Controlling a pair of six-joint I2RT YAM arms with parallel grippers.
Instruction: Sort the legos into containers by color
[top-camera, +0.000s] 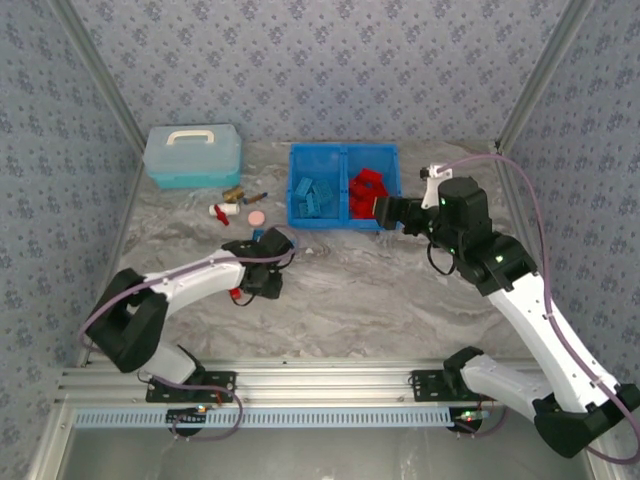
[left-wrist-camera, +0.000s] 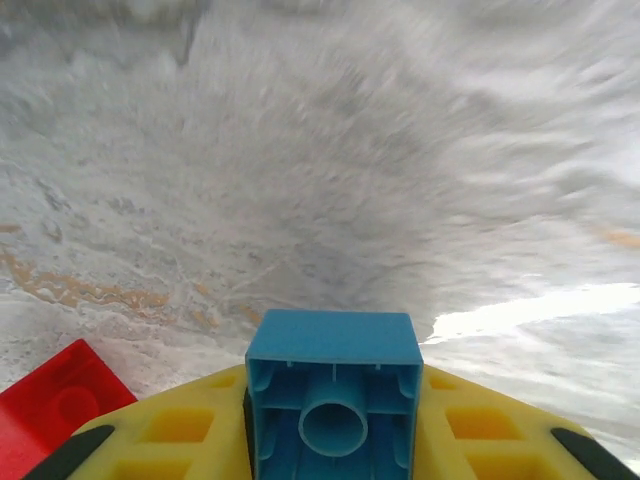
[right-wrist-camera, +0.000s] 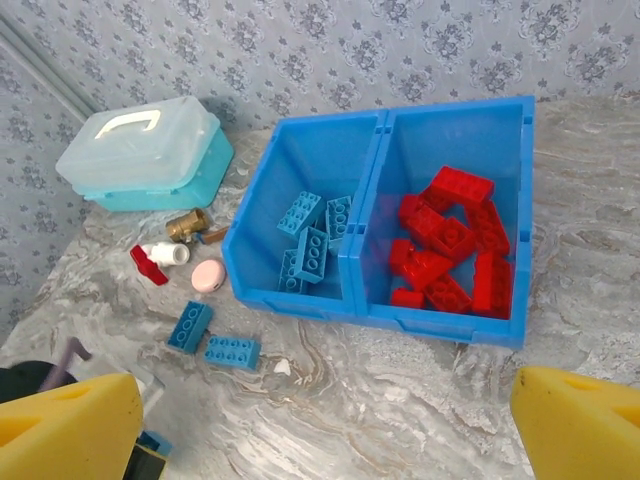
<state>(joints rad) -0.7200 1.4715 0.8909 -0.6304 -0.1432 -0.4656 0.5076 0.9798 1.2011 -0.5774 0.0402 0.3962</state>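
In the bin (right-wrist-camera: 440, 322), red bricks (right-wrist-camera: 450, 250) are sorted right, blue bricks (right-wrist-camera: 312, 245) left. One blue brick (left-wrist-camera: 333, 352) is clamped in the left gripper (left-wrist-camera: 333, 430); two loose blue bricks (right-wrist-camera: 190, 325) and a red brick (left-wrist-camera: 50, 405) are left near, on the table. The right gripper (right-wrist-camera: 320, 425) is spread wide.

No words, numbers, brands or signs can be read anywhere. The studs of the bricks (right-wrist-camera: 450, 245) in the blue bin (right-wrist-camera: 430, 315) are too small to show any embossed lettering. The underside of the blue brick (left-wrist-camera: 333, 400), close to the left wrist camera, shows plain plastic.
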